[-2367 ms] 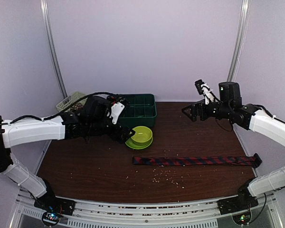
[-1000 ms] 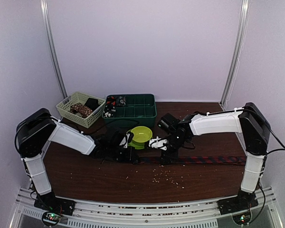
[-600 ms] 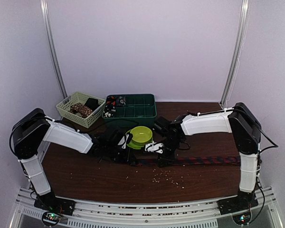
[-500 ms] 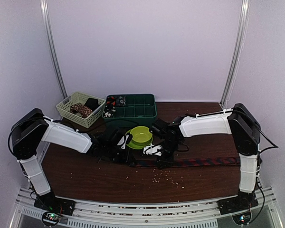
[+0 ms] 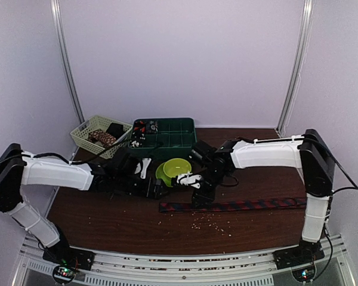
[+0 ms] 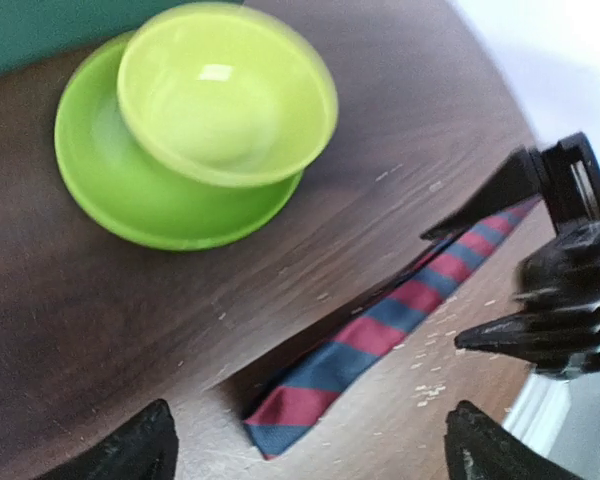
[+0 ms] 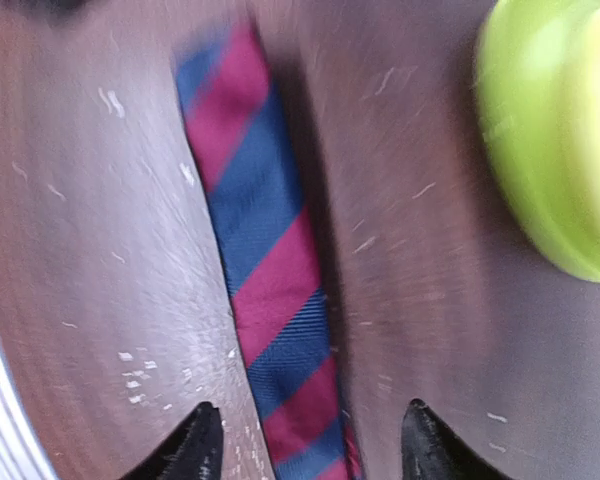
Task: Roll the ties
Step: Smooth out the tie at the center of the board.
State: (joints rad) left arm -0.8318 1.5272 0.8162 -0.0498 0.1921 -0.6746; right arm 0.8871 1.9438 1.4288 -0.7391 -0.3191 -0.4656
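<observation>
One tie [image 5: 244,205], striped red and navy, lies flat along the brown table. Its left end [image 6: 270,425] points at my left gripper [image 6: 310,462], which is open and low over the wood, with the end between its spread fingertips and apart from both. In the top view the left gripper [image 5: 154,186] sits just left of that end. My right gripper [image 7: 315,445] is open and straddles the tie [image 7: 270,290] a little way in from the end. It stands over the strip in the top view [image 5: 196,195].
A lime-green bowl [image 5: 174,170] on a green plate [image 6: 130,195] sits just behind both grippers. A dark green compartment tray [image 5: 167,136] and a pale basket [image 5: 98,136] stand at the back left. Pale crumbs [image 5: 212,221] dot the wood in front of the tie.
My left gripper has opened and its arm has drawn back to the left. The tie's left end has shifted slightly left. The right gripper stays over the tie near that end.
</observation>
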